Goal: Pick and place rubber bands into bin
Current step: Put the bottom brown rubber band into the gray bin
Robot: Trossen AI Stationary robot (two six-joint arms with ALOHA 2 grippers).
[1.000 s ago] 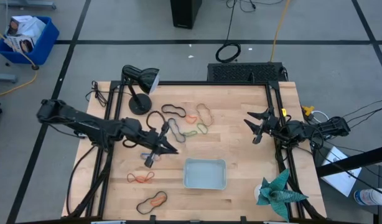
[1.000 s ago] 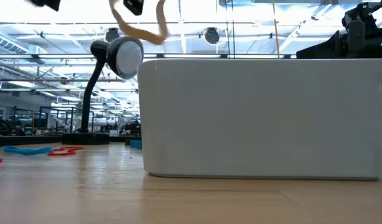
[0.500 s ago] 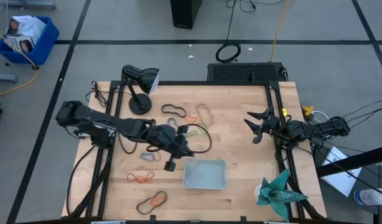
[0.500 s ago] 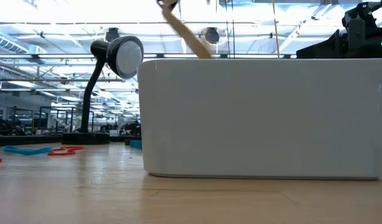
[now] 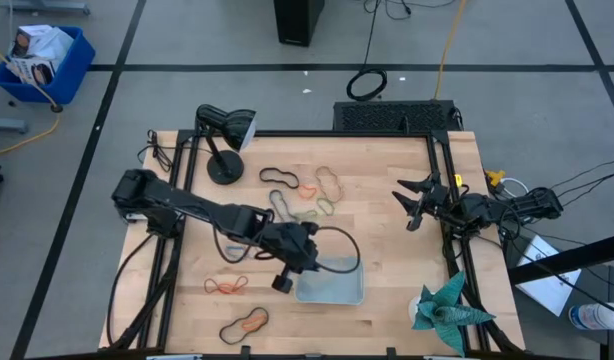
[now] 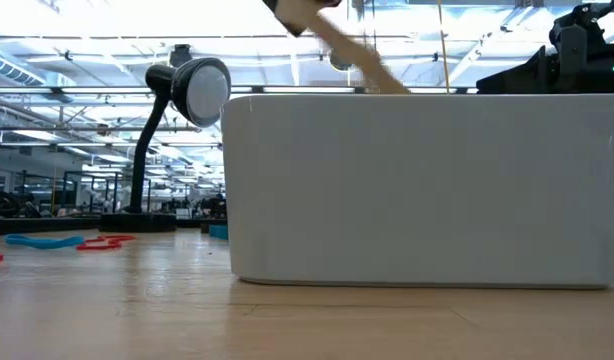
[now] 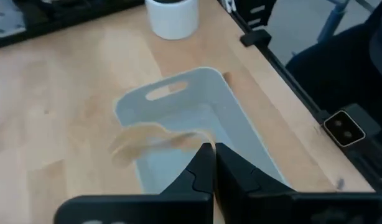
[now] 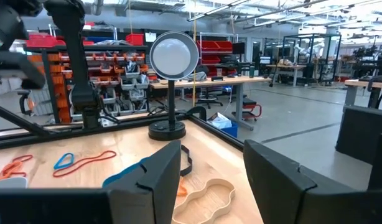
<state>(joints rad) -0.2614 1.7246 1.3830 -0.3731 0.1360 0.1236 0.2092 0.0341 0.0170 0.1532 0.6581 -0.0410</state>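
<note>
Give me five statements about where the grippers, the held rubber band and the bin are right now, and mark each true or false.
1. The left gripper is shut on a tan rubber band. True.
2. That band hangs over the pale bin. True.
3. The right gripper is over the bin. False: it waits near the table's right edge, fingers open.
4. The desk lamp stands inside the bin. False: it stands at the table's far left corner.
5. Rubber bands still lie on the wood, such as the orange one left of the bin. True.

Bright overhead light, motion-blurred band (image 7: 155, 138)
</note>
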